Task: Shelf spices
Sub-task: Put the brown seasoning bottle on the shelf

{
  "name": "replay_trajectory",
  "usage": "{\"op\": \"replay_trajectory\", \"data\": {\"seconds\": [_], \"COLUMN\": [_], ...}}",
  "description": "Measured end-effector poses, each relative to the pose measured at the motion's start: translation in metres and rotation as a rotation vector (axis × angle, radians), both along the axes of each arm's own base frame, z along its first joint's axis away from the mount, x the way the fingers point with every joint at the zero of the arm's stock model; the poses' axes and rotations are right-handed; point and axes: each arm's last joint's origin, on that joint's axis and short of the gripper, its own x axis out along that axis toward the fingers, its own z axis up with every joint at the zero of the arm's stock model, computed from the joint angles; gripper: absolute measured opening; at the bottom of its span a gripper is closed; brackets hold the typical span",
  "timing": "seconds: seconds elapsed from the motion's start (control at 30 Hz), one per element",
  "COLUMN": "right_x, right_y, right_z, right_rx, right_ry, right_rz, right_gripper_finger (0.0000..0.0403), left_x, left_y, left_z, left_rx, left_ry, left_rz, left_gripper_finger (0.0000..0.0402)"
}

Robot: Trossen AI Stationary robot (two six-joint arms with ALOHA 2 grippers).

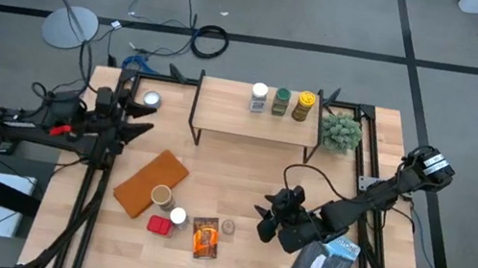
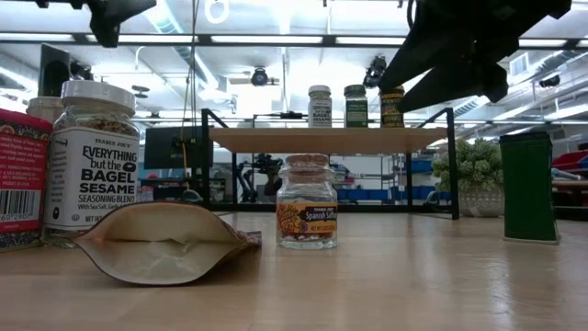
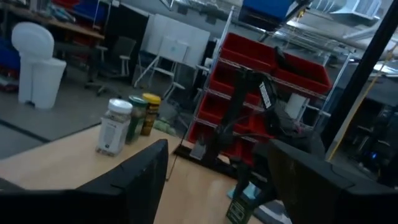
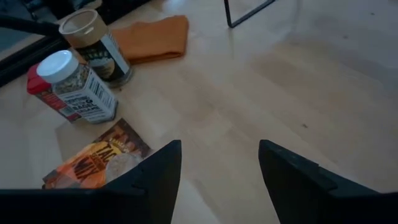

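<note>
Just beside right end effector (image 1: pixel 266 218): saffron jar (image 1: pixel 227 227)

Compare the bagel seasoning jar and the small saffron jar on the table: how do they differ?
The bagel seasoning jar is taller and wider; the saffron jar is short and squat. The bagel jar has a white lid, the saffron jar a cork-coloured top. The bagel jar stands by the red tin; the saffron jar stands alone. Both are clear, upright, and not yet on the shelf.

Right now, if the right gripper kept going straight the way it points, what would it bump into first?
Probably the orange packet, lying just ahead of the open right gripper. The white-lidded jar stands beyond it. Depth is hard to judge.
</note>
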Motion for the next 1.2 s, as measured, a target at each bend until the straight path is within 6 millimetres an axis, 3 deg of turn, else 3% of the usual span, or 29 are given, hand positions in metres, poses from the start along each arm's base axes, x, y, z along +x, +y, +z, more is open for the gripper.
{"op": "replay_trajectory", "data": {"seconds": [0.13, 0.33, 0.6, 0.8, 1.2], "right_x": [0.001, 0.001, 0.000, 0.000, 0.001], "right_y": [0.001, 0.002, 0.002, 0.002, 0.004], "right_z": [0.000, 0.001, 0.000, 0.000, 0.000], "right_rx": [0.008, 0.020, 0.040, 0.040, 0.069], "right_ry": [-0.006, -0.004, 0.010, 0.010, 0.012], "right_rz": [0.004, 0.015, 0.035, 0.035, 0.056], "right_gripper_finger": [0.0213, 0.0211, 0.0211, 0.0209, 0.0208], "left_x": [0.000, 0.000, 0.000, 0.001, 0.034], "left_y": [0.001, 0.003, 0.002, 0.000, -0.004], "left_z": [-0.001, -0.002, -0.003, -0.005, -0.055], "left_rx": [0.001, 0.016, -0.060, -0.099, -0.332], "left_ry": [0.012, 0.033, 0.019, 0.035, 0.576], "left_rz": [0.040, 0.102, 0.062, -0.009, -0.058], "left_gripper_finger": [0.0303, 0.0391, 0.0349, 0.0344, 0.0343]}}
